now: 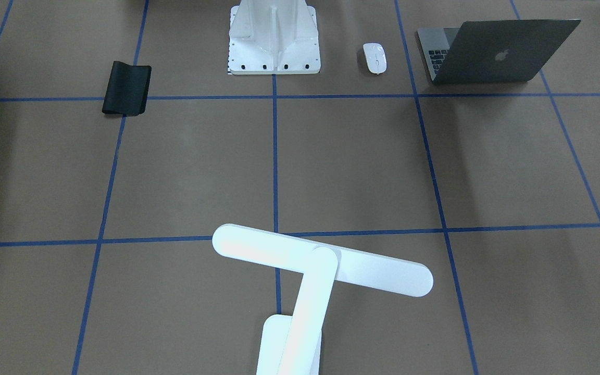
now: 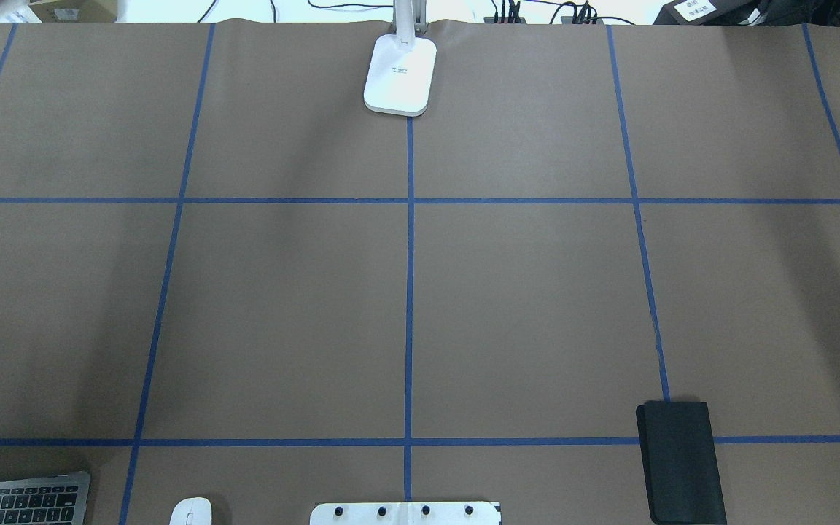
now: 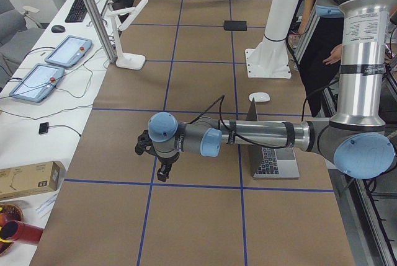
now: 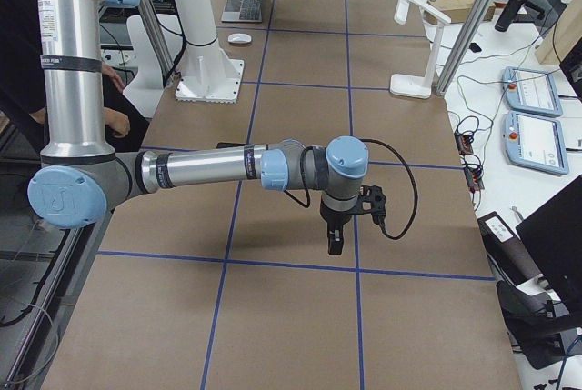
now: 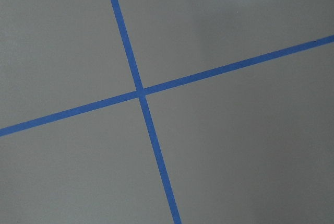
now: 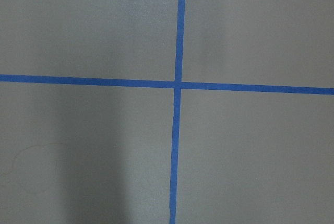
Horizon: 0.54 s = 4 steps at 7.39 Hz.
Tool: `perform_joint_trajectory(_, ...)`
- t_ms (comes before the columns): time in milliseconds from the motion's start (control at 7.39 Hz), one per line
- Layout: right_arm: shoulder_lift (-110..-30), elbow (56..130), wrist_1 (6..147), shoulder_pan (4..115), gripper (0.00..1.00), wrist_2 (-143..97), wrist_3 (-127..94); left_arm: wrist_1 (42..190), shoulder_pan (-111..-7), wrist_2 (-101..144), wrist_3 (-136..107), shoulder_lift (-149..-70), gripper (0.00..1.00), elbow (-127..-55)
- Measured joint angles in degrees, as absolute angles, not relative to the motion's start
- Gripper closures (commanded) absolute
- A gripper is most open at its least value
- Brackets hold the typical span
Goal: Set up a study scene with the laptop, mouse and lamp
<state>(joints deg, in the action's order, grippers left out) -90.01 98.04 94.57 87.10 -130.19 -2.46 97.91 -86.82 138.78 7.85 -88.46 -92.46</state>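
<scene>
While both arms reach out low over the brown table (image 1: 185, 166), the left gripper (image 3: 162, 172) and right gripper (image 4: 334, 243) show only in side views, so their opening cannot be told. Seen from across the table, the open laptop (image 1: 498, 52) sits at 1 o'clock, the mouse (image 1: 375, 57) is near it toward 12, and the lamp (image 1: 321, 265) stands at 6 o'clock.

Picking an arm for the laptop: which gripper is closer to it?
Left. The left gripper hangs near the laptop; the right gripper hangs far off, beyond the white pedestal.
</scene>
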Motion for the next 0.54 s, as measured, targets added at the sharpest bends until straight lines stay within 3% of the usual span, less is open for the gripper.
perform_joint_trajectory(541,-87.7,100.2,94.4,86.3,0.00,-130.9,-2.2,97.6,-86.8,138.6,7.6,-87.3,0.00,-95.1)
